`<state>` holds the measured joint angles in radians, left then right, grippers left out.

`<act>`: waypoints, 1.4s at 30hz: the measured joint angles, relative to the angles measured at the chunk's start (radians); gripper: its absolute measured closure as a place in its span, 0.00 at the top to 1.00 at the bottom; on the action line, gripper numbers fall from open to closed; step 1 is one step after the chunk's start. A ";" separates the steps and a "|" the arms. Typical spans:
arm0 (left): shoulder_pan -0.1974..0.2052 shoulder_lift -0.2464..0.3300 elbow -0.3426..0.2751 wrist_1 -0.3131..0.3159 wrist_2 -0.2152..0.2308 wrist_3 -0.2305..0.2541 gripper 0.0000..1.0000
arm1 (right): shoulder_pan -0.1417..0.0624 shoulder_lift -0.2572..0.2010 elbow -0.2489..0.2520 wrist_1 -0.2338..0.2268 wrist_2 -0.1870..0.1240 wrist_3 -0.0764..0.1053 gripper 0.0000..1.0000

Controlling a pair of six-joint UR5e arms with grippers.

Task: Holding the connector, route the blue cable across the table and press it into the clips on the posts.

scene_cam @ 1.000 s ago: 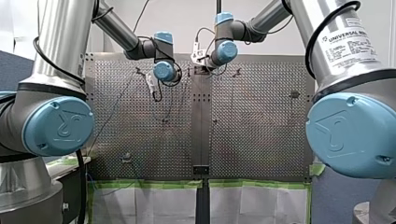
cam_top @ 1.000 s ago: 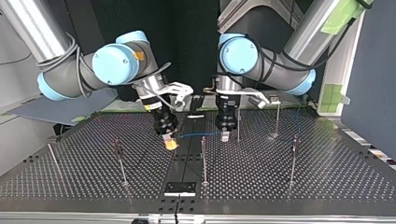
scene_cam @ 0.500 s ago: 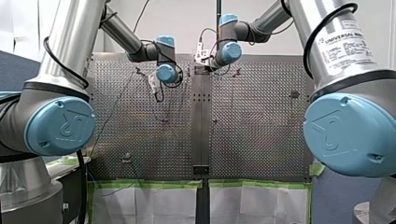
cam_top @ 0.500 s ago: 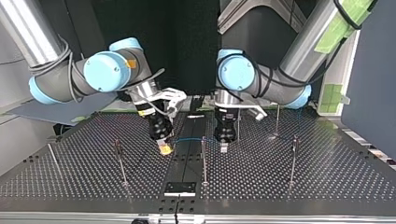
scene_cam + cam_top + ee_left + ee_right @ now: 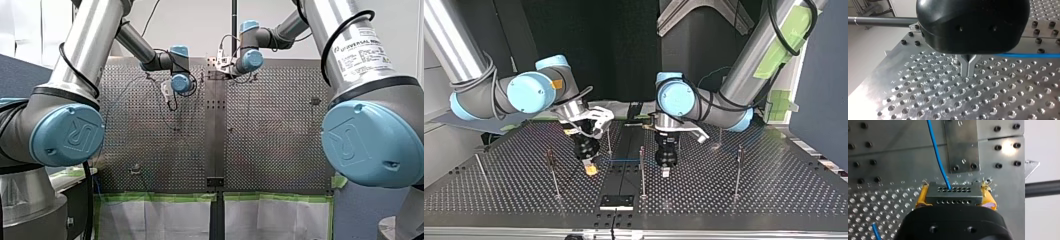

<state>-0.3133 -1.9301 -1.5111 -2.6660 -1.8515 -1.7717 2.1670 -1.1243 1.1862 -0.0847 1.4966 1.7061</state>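
Observation:
In the right wrist view a grey connector (image 5: 952,193) with rows of small holes sits clamped between my right gripper's yellow pads (image 5: 989,198). The blue cable (image 5: 937,157) leaves its top face. In the top view my right gripper (image 5: 590,169) hangs tilted just above the table, left of the centre strip. The blue cable (image 5: 624,160) runs level from it to my left gripper (image 5: 665,171). My left gripper (image 5: 968,72) points straight down with its metal fingers shut. The blue cable (image 5: 1028,55) reaches the fingers' base from one side; whether it is pinched there is hidden.
Thin upright posts stand on the perforated table: one (image 5: 642,172) between the grippers, others (image 5: 553,175) (image 5: 738,172) to either side, and several further back. A small metal plate (image 5: 616,202) lies on the centre strip near the top view's bottom edge.
Both arms have come nearer the top view's bottom edge, the right one carrying the connector. The cable between the grippers now lies straighter and reaches the middle post.

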 joint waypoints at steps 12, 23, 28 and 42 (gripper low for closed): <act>-0.002 -0.002 0.002 -0.047 0.000 0.001 0.60 | -0.029 0.000 -0.001 -0.001 -0.017 0.000 0.00; -0.026 0.013 0.002 -0.143 -0.037 0.008 0.99 | -0.035 0.000 -0.001 0.001 -0.017 0.000 0.00; -0.042 0.034 0.000 -0.186 -0.073 0.012 0.99 | -0.041 0.000 -0.001 0.005 -0.009 0.000 0.00; -0.085 0.140 -0.078 -0.265 -0.080 0.005 0.99 | -0.057 -0.002 -0.001 0.013 -0.002 0.002 0.00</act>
<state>-0.3984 -1.7898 -1.5896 -2.9307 -1.9314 -1.7668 2.1103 -1.1262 1.1852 -0.0713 1.4942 1.7086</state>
